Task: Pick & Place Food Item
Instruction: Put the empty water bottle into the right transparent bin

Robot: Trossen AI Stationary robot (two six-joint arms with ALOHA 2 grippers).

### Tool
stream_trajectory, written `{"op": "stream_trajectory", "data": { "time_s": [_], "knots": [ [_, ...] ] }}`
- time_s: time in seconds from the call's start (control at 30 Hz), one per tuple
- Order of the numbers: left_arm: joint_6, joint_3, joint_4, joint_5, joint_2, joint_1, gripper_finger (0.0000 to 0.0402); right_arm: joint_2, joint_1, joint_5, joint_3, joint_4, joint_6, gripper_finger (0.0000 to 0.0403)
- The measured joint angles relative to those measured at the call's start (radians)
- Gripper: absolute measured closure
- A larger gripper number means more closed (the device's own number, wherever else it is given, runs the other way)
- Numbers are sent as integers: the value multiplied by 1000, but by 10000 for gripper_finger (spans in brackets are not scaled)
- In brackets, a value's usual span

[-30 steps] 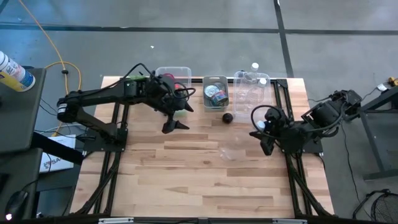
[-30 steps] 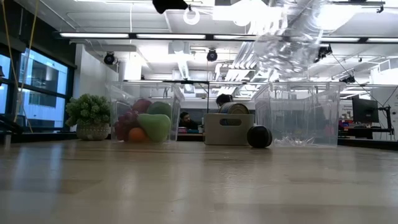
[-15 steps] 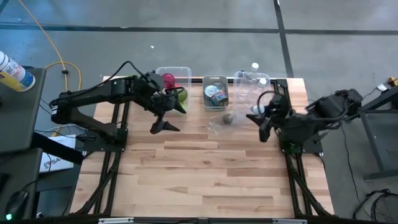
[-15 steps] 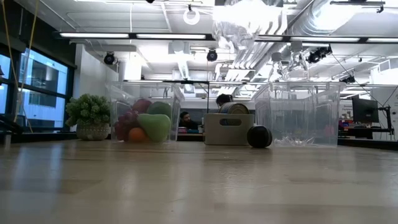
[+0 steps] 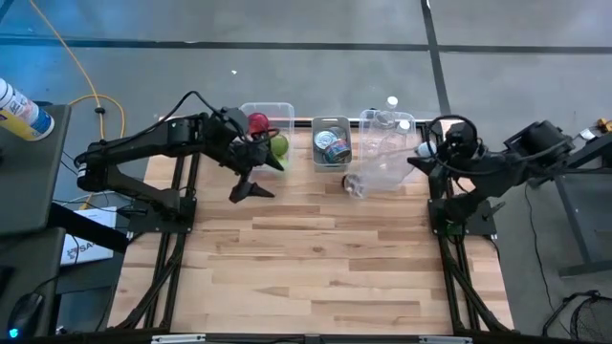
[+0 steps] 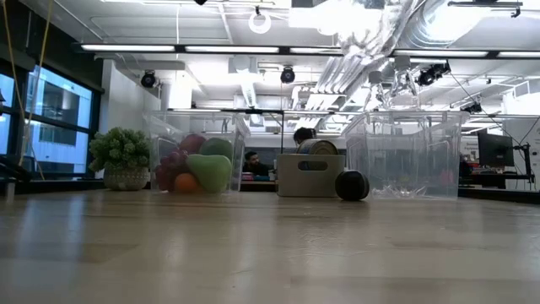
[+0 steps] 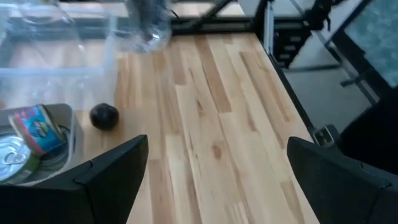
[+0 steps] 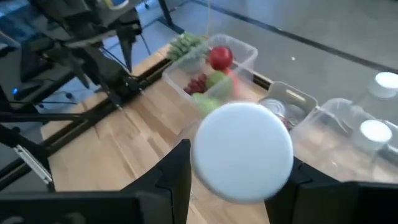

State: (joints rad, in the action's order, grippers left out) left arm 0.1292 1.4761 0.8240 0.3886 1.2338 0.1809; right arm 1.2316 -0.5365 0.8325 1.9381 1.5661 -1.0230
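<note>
Grey concrete floor [image 5: 287, 24] (ceiling striplights [image 6: 160, 48])

Three bins [image 5: 331, 143] along the table's [image 5: 316, 268] back edge — ball [image 6: 351, 185] before them.

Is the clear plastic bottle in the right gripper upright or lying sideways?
Sideways. The clear plastic bottle slants down from the right gripper, which clamps its white-capped end, out over the clear plastic bin.

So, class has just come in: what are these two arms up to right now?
The right gripper is shut on a clear plastic bottle, held up by its white cap next to the clear bin at the table's far edge. The left gripper hangs open and empty over the table, near the fruit bin. A small dark ball lies by the can tray.
</note>
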Motion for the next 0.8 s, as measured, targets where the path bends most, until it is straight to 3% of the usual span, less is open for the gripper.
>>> {"op": "stream_trajectory", "data": {
  "time_s": [0.33, 0.8],
  "knots": [
    [-25, 0, -43, 3, 4, 48, 29, -28, 61, -18, 1, 4, 86, 276],
    [2, 0, -43, 2, 8, 48, 29, -86, 264, -138, 0, 4, 242, 278]
  ]
}}
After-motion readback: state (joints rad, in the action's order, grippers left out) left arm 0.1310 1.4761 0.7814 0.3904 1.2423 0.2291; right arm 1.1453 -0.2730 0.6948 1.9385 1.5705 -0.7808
